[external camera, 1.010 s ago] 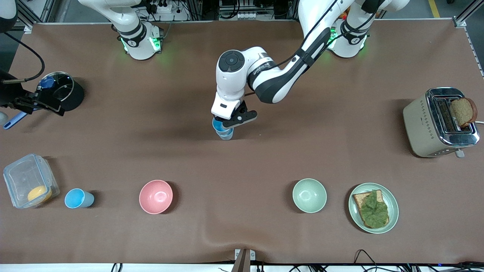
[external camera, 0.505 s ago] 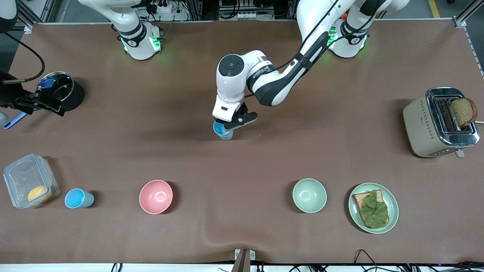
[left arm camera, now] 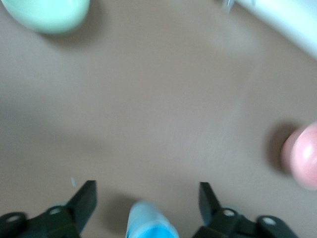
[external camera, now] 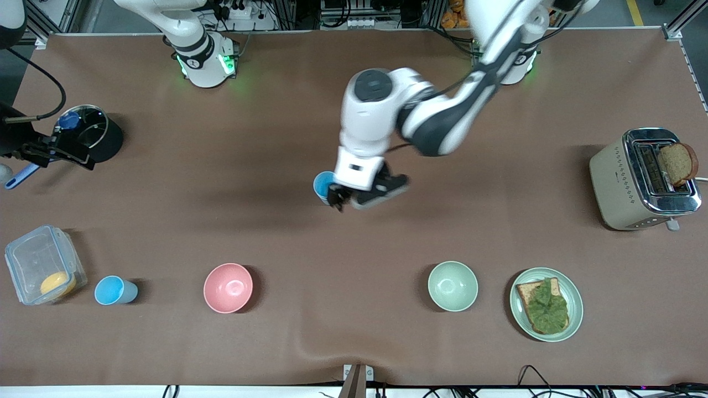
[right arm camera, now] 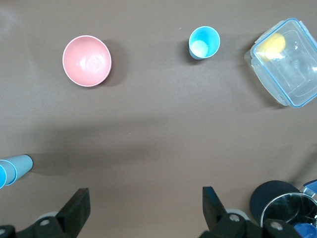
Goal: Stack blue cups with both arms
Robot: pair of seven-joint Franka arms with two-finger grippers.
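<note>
Cups first: a lone sky-blue cup stands upright in the row nearest the front camera, between a clear lidded container and the pink bowl. Farther back, mid-table, sits the stack of blue cups — one nested in the other. The left gripper hovers just above and beside it, fingers spread, holding nothing. The right gripper waits over the right arm's end of the table, fingers apart.

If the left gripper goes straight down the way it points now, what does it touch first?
Probably the bare table. The left gripper is open, and the stacked blue cups stand just beside it, though depth is unclear.
</note>
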